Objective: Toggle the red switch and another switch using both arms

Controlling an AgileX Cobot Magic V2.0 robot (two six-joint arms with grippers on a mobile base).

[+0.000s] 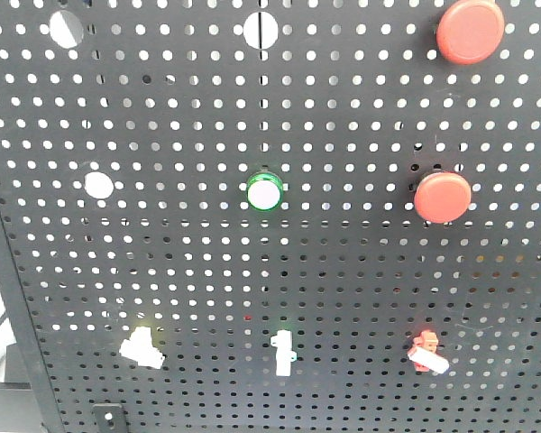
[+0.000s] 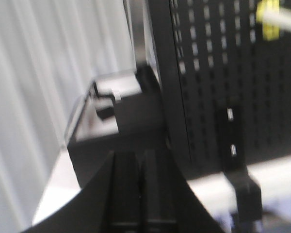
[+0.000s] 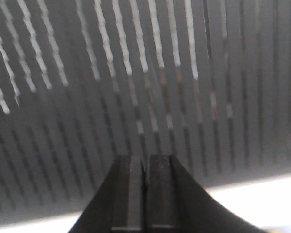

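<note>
The red switch (image 1: 426, 350), a small red toggle with a white lever tip, sits at the lower right of the black pegboard (image 1: 343, 262) in the front view. Two more small toggles share its row: a yellow-based one (image 1: 142, 347) at the left and a green-based one (image 1: 283, 352) in the middle. The yellow one also shows blurred in the left wrist view (image 2: 276, 18), far up and right of my left gripper (image 2: 141, 156), which is shut and empty beside the board's edge. My right gripper (image 3: 145, 159) is shut, empty, close to blurred perforated panel. No gripper appears in the front view.
Two big round red push buttons (image 1: 470, 30) (image 1: 443, 196) sit on the right side of the board. A green-ringed round button (image 1: 264, 192) is at centre. Larger white holes (image 1: 98, 185) dot the left. The board's frame post (image 2: 169, 82) stands right of the left gripper.
</note>
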